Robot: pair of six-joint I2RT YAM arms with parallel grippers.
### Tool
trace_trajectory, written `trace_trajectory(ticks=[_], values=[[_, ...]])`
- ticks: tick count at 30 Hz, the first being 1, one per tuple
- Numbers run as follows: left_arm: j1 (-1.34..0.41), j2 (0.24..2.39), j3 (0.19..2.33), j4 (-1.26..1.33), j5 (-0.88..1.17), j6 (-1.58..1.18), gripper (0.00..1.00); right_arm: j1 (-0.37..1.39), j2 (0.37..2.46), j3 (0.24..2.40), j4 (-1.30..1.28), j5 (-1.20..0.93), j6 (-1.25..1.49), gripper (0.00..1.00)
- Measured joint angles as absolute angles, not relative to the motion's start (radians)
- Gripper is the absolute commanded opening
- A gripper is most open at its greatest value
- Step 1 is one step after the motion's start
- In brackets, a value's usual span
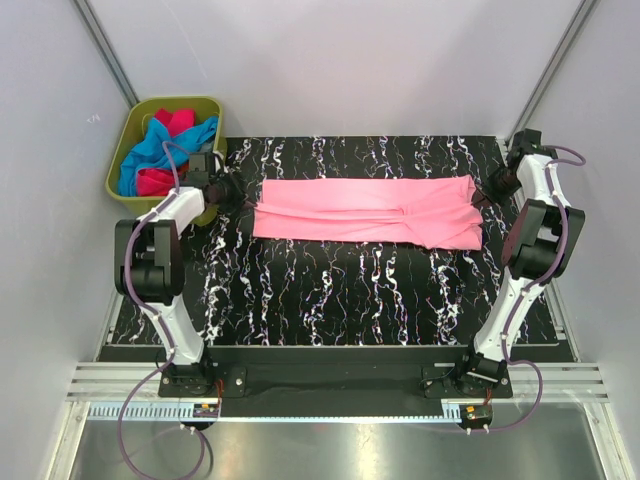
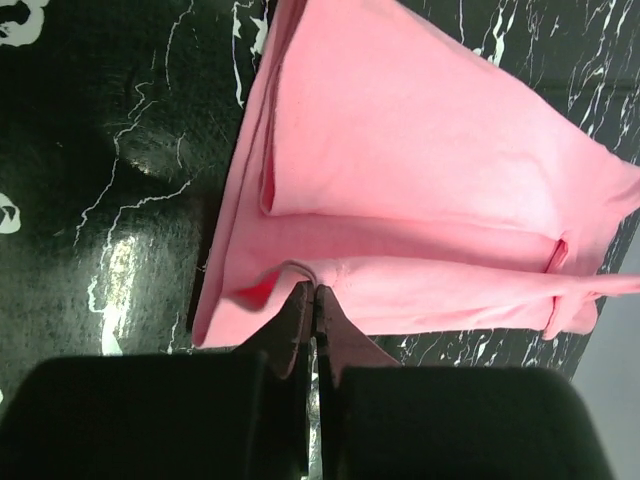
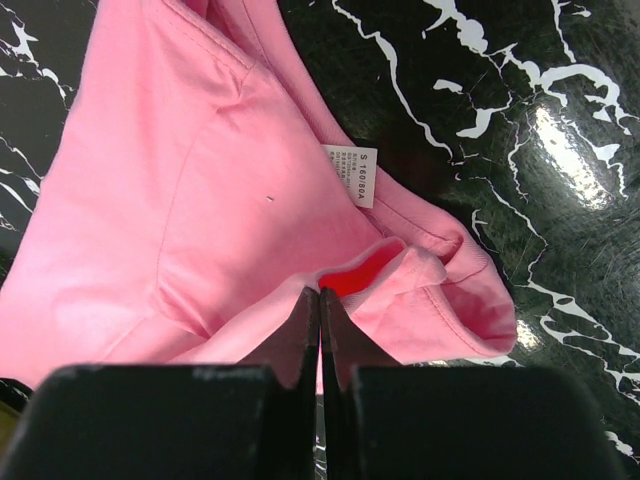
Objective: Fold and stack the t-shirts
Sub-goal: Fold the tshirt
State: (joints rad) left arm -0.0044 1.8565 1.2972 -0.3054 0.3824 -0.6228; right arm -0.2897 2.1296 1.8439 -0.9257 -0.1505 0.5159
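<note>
**Pinching both ends of the pink shirt**

The shirt lies folded lengthwise as a long band across the back half of the counter. The left fingers are closed on a thin bit of cloth edge at its left end, near the bin. The right fingers are closed on the hem fold at the right end, just below the label. Both bites look shallow. If the arms lift or pull unevenly, the cloth could slip from one grip. The band could also sag mid-span and its layers fall open. The left arm might also knock the bin.
</note>
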Motion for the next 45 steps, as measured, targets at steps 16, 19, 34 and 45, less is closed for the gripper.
trace_trajectory(ticks=[16, 19, 34, 45], values=[[-0.009, 1.884, 1.318, -0.307, 0.316, -0.594, 0.02, -0.290, 2.186, 1.910, -0.927, -0.152, 0.517, 0.00], [-0.012, 1.900, 1.336, -0.312, 0.309, -0.594, 0.03, -0.290, 2.197, 1.922, -0.926, -0.152, 0.520, 0.00], [-0.014, 1.961, 1.414, -0.344, 0.276, -0.550, 0.37, -0.288, 2.304, 2.042, -0.932, -0.162, 0.542, 0.23], [-0.031, 1.809, 1.314, -0.463, 0.229, -0.474, 0.41, -0.284, 2.337, 2.195, -0.983, -0.166, 0.525, 0.61]])
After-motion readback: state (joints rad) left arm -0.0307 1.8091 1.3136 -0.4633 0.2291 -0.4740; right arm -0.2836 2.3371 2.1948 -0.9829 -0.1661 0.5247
